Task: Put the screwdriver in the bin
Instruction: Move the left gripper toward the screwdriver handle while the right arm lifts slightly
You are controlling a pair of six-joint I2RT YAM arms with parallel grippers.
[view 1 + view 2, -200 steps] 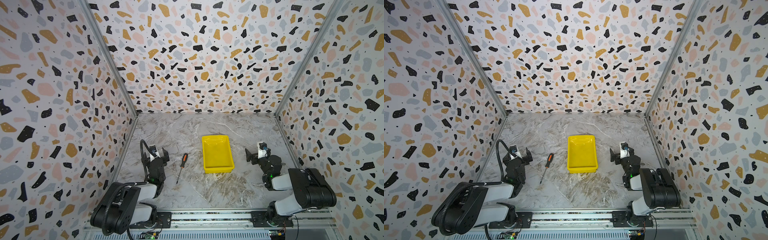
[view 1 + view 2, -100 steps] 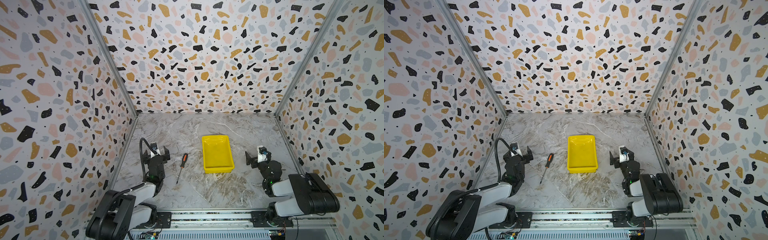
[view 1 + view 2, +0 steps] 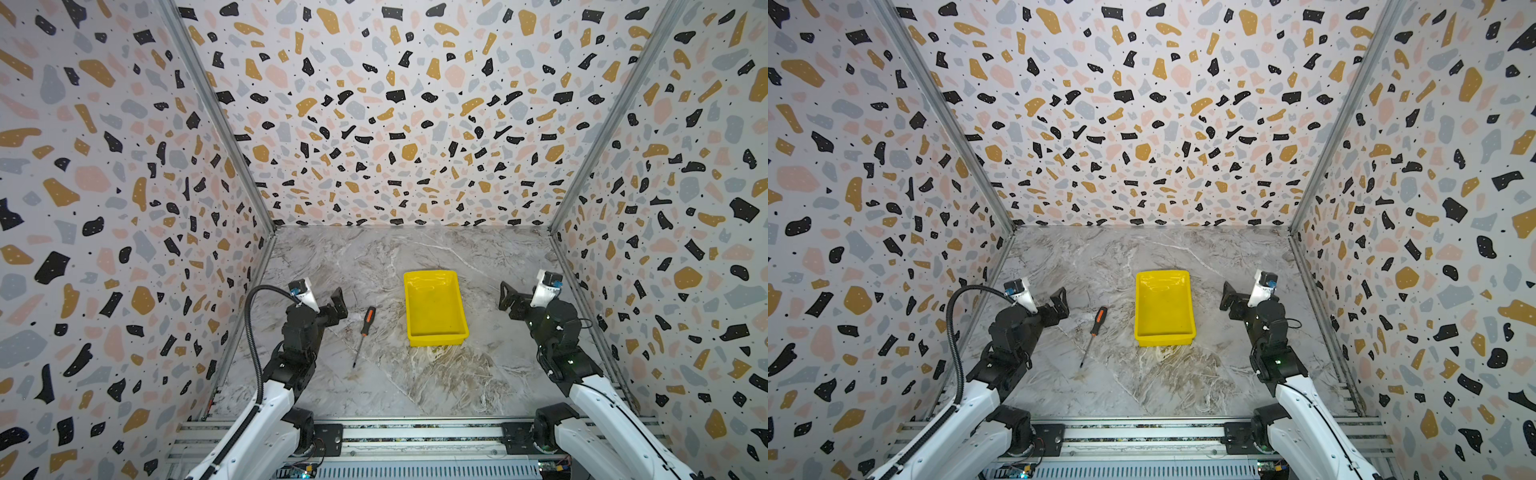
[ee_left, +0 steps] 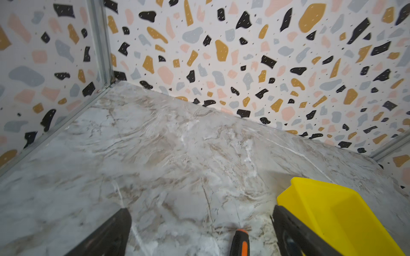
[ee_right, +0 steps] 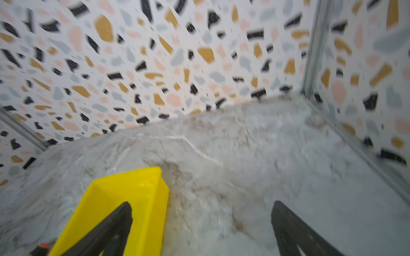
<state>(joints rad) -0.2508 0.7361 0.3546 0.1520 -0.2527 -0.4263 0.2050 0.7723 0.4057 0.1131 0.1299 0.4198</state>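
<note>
The screwdriver (image 3: 363,335) (image 3: 1093,335) lies flat on the marble table, left of the bin, orange-and-black handle toward the back wall and thin shaft toward the front rail. The yellow bin (image 3: 432,274) (image 3: 1163,274) stands mid-table with nothing inside. My left gripper (image 3: 337,305) (image 3: 1061,301) hovers open just left of the handle. In the left wrist view the left gripper (image 4: 200,212) has the handle end (image 4: 240,242) between its spread fingers and the bin (image 4: 332,210) beyond. My right gripper (image 3: 508,297) (image 3: 1228,297) (image 5: 202,205) is open and holds nothing, right of the bin (image 5: 133,190).
Terrazzo-patterned walls (image 3: 395,124) close the table on the left, back and right. A metal rail (image 3: 415,432) carrying both arm bases runs along the front edge. A black cable (image 3: 253,332) loops off the left arm near the left wall.
Both arms have unfolded and risen from their low rest pose, carrying the grippers up and slightly forward. The screwdriver and the bin have not moved.
</note>
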